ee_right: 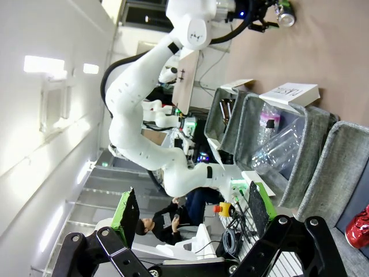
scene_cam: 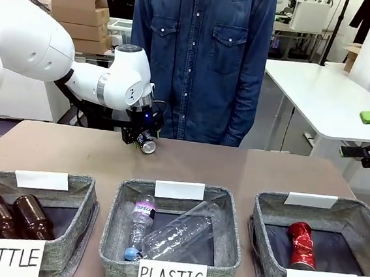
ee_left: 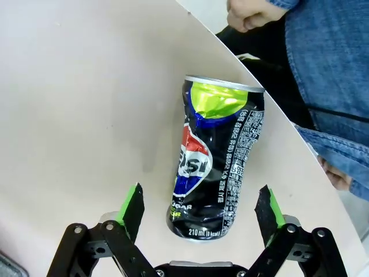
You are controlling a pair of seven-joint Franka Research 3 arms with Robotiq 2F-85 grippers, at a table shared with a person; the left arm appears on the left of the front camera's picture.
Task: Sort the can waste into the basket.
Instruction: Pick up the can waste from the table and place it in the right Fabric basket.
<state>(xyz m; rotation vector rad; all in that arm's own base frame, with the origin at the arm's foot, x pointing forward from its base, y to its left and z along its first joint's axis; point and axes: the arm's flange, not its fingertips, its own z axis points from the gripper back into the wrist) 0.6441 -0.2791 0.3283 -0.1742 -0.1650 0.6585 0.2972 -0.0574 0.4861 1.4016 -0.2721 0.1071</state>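
A dented black-and-silver can (ee_left: 216, 161) lies on its side near the table's far edge, in front of the person. My left gripper (ee_left: 199, 201) stands open over it, one green-padded finger on each side of its lower end, not touching. From the front the same can (scene_cam: 148, 147) shows just under the left gripper (scene_cam: 140, 136). A red can (scene_cam: 301, 244) lies inside the grey basket signed CAN (scene_cam: 267, 251) at front right. My right gripper (ee_right: 191, 209) is open and empty, held off the table's right side (scene_cam: 367, 153).
The PLASTIC basket (scene_cam: 113, 236) in the middle holds clear bottles; the BOTTLE basket (scene_cam: 87, 198) at the left holds two brown glass bottles. The person in a denim shirt (scene_cam: 199, 55) stands at the far edge, hands (ee_left: 248, 14) close to the can.
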